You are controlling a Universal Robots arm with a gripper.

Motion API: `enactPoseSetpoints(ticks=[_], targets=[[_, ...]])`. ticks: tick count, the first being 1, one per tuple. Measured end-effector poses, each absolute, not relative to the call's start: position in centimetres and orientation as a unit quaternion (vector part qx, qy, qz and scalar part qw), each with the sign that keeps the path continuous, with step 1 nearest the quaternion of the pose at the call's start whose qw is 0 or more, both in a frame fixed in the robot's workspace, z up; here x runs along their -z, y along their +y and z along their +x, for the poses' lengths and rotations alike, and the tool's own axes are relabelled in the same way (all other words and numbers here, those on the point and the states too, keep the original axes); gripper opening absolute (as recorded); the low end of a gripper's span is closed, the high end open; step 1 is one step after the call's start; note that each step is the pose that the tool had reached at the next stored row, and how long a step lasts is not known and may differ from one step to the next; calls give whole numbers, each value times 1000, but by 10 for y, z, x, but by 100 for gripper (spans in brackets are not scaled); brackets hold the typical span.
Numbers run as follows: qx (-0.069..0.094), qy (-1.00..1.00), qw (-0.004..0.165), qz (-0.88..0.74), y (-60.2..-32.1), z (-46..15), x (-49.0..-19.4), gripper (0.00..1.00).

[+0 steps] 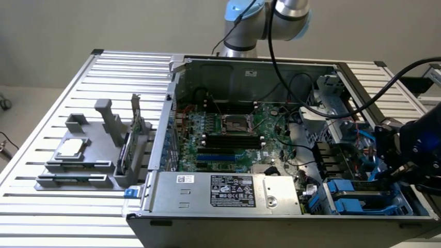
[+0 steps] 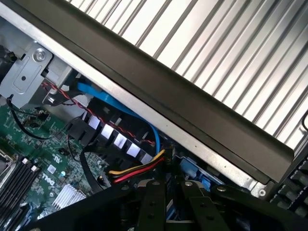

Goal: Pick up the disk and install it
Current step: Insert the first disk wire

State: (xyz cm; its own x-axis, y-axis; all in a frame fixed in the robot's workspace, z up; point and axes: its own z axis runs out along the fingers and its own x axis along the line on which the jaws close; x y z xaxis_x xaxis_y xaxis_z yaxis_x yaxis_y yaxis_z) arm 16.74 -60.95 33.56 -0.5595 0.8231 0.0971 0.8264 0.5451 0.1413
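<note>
- Claw (image 1: 390,176) is low over the front corner of the open computer case (image 1: 241,77), at the exterior view's right. It is nearly closed.
- From the wrist view, the claw (image 2: 171,208) points down inside the case wall, near a bundle of red and yellow wires (image 2: 139,169).
- Disk (image 1: 351,190): as far as I can make out, it sits in the drive bay at that same corner, just below the claw. Mostly its blue rails show. I cannot tell whether the claw touches it.
- A blue plastic piece (image 2: 207,183) shows just beyond the claw. I cannot tell whether it belongs to the disk.
- A blue flat cable (image 2: 120,109) curves along the inside of the case wall.
- Motherboard (image 1: 227,135) lies flat in the middle of the case. The power supply (image 1: 227,192) with its printed label sits along the near edge.
- The case stands on a slatted metal table (image 1: 124,72).
- A grey fixture (image 1: 76,173) is on the table at the exterior view's left, well apart from the claw. It holds a small square chip (image 1: 71,149) and an upright green card (image 1: 129,147).
- The arm (image 1: 269,20) comes in from behind the case.
</note>
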Motion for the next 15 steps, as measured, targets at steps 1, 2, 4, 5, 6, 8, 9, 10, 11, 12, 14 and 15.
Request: enactPoseSetpoints(ticks=[1, 2, 4, 5, 6, 8, 9, 10, 11, 12, 14, 15], targets=[[84, -879, 12, -469, -609, 167, -336, 17], [83, -879, 14, -470, -609, 167, -336, 17], [80, -879, 20, -470, -609, 167, -337, 17], [79, -879, 23, -471, -609, 167, -337, 17], [77, -878, 26, -471, -609, 167, -337, 17], [74, -878, 31, -471, -609, 167, -338, 17], [73, -878, 33, -472, -609, 167, -339, 17], [72, -878, 35, -472, -609, 167, -340, 17], [71, -877, 38, -473, -609, 167, -340, 17], [70, -877, 40, -474, -610, 167, -341, 17], [66, -876, 46, -475, -610, 167, -341, 17], [63, -875, 52, -477, -610, 167, -341, 17]])
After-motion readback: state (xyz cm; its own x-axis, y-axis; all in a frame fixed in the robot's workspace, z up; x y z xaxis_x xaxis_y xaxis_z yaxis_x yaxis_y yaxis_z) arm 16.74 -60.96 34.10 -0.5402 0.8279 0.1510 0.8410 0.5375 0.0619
